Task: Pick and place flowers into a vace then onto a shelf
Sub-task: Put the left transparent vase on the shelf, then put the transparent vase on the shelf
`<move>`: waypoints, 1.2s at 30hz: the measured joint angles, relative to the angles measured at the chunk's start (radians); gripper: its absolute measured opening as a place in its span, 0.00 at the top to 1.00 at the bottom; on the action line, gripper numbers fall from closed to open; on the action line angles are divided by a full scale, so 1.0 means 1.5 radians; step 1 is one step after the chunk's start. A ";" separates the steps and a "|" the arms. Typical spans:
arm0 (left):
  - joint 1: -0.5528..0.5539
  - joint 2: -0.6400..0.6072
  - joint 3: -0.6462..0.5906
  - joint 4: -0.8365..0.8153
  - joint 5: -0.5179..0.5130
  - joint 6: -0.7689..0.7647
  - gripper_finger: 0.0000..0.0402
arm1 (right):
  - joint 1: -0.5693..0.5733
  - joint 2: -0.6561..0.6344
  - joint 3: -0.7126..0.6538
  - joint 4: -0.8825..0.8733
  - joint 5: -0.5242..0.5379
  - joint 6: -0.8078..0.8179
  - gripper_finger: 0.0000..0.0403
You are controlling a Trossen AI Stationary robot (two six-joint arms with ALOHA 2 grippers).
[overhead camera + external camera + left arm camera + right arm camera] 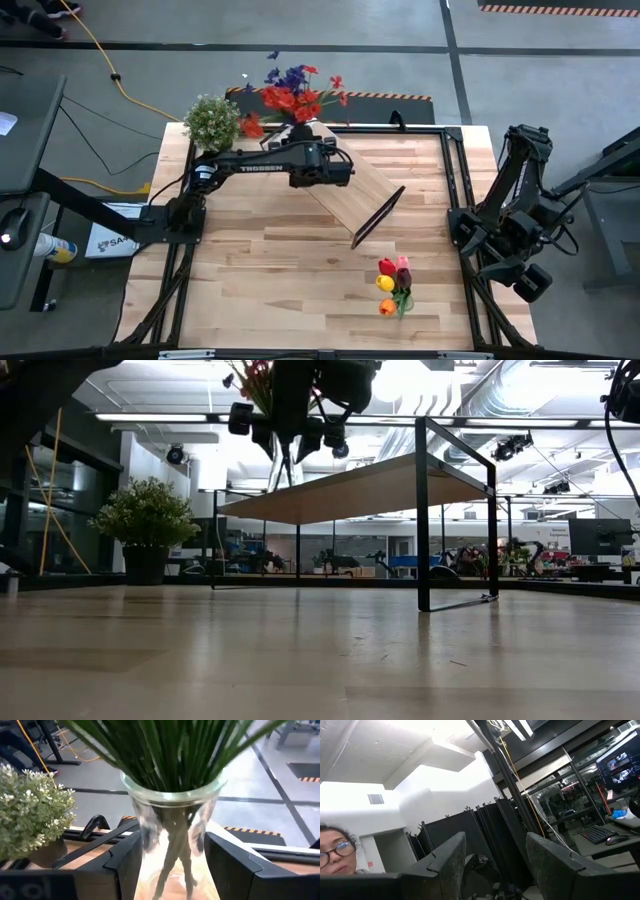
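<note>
Left gripper (172,865) sits at the far end of the shelf (350,190), with its two dark fingers (125,865) standing on either side of a clear glass vase (172,845). They flank the vase closely, about half open, though I cannot tell whether they are pressing the glass or just clear of it. Packed into the vase between the fingers is a thick bundle of green stems, and above the gripper the flowers (290,95) spread out in red, with some blue-purple sprigs on top. Just off to the gripper's left side stands a bushy green potted plant (212,120) at the table's far corner. From table height the shelf shows as a light wood board on thin black legs, and the gripper hangs over its far part. Well away from the gripper, towards the near right part of the table (260,290), a small bunch of tulips (393,285) lies flat in red, pink, yellow and orange. Right gripper (495,865) waits raised beside the table's right edge, its fingers parted on nothing; a person shows in the room behind it.
</note>
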 joint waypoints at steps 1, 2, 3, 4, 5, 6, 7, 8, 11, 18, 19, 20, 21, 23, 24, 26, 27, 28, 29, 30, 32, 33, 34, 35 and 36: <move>-0.001 0.000 0.000 0.000 0.000 0.009 0.40 | 0.000 0.000 0.000 0.000 0.000 0.000 0.50; -0.002 0.000 0.000 0.000 0.000 0.016 0.40 | 0.000 0.000 0.000 0.000 0.000 0.000 0.50; -0.004 0.000 0.000 0.000 0.000 0.025 0.39 | 0.000 0.000 0.000 0.000 0.000 0.000 0.50; -0.003 0.000 0.000 0.000 0.000 0.030 0.39 | 0.000 0.000 0.000 0.000 0.000 0.000 0.50; -0.003 0.000 0.000 0.000 0.000 0.033 0.39 | 0.000 0.000 0.000 0.000 0.000 0.000 0.50; -0.004 0.000 0.000 0.000 0.000 0.038 0.39 | 0.000 0.000 0.000 0.000 0.000 0.000 0.50; -0.005 0.000 0.001 0.000 0.001 0.040 0.39 | 0.000 0.000 0.000 0.000 0.000 0.000 0.50; -0.007 0.000 0.001 0.000 0.002 0.042 0.39 | 0.000 0.000 0.000 0.000 0.000 0.000 0.50; -0.009 0.000 0.001 0.000 0.005 0.042 0.39 | 0.000 0.000 0.000 0.000 0.000 0.000 0.50; -0.017 0.000 0.001 0.000 0.022 0.042 0.38 | 0.000 0.000 0.000 0.000 0.000 0.000 0.50; -0.017 0.000 0.001 0.000 0.022 0.042 0.38 | 0.000 0.000 0.000 0.000 -0.001 0.000 0.50; -0.018 0.000 0.001 0.000 0.022 0.042 0.38 | 0.000 0.000 0.000 0.000 -0.003 0.000 0.50; -0.020 0.000 0.001 0.000 0.022 0.042 0.38 | 0.000 0.000 0.000 0.000 -0.007 0.000 0.50; -0.022 0.000 0.001 0.000 0.022 0.042 0.38 | 0.000 0.000 0.000 0.000 -0.014 0.000 0.50; -0.022 0.000 0.001 0.000 0.022 0.042 0.38 | 0.000 0.000 0.000 0.000 -0.019 0.000 0.50; -0.025 0.000 0.001 0.000 0.025 0.042 0.37 | 0.000 0.000 0.000 0.000 -0.025 0.000 0.50; -0.026 0.000 0.001 0.000 0.026 0.042 0.37 | 0.000 0.000 0.000 0.000 -0.026 0.000 0.50; -0.026 0.000 0.001 0.000 0.027 0.042 0.36 | 0.000 0.000 0.000 0.000 -0.027 0.001 0.50; -0.029 0.000 0.001 0.000 0.028 0.042 0.35 | 0.000 0.000 0.000 0.000 -0.027 0.001 0.50; -0.030 0.000 0.001 0.000 0.028 0.042 0.35 | 0.000 0.000 0.000 0.000 -0.027 0.001 0.50; -0.034 0.000 0.001 0.000 0.028 0.042 0.33 | 0.000 0.000 0.000 0.000 -0.027 0.001 0.50; -0.035 0.000 0.001 0.000 0.029 0.042 0.33 | 0.000 0.000 0.000 0.000 -0.027 0.001 0.50; -0.036 0.000 0.001 0.000 0.030 0.042 0.32 | 0.000 0.000 0.000 0.000 -0.027 0.001 0.50; -0.040 0.000 0.001 0.000 0.030 0.042 0.31 | 0.000 0.000 0.000 0.000 -0.027 0.001 0.50; -0.041 0.000 0.001 0.000 0.030 0.042 0.30 | 0.000 0.000 0.000 0.000 -0.028 0.001 0.50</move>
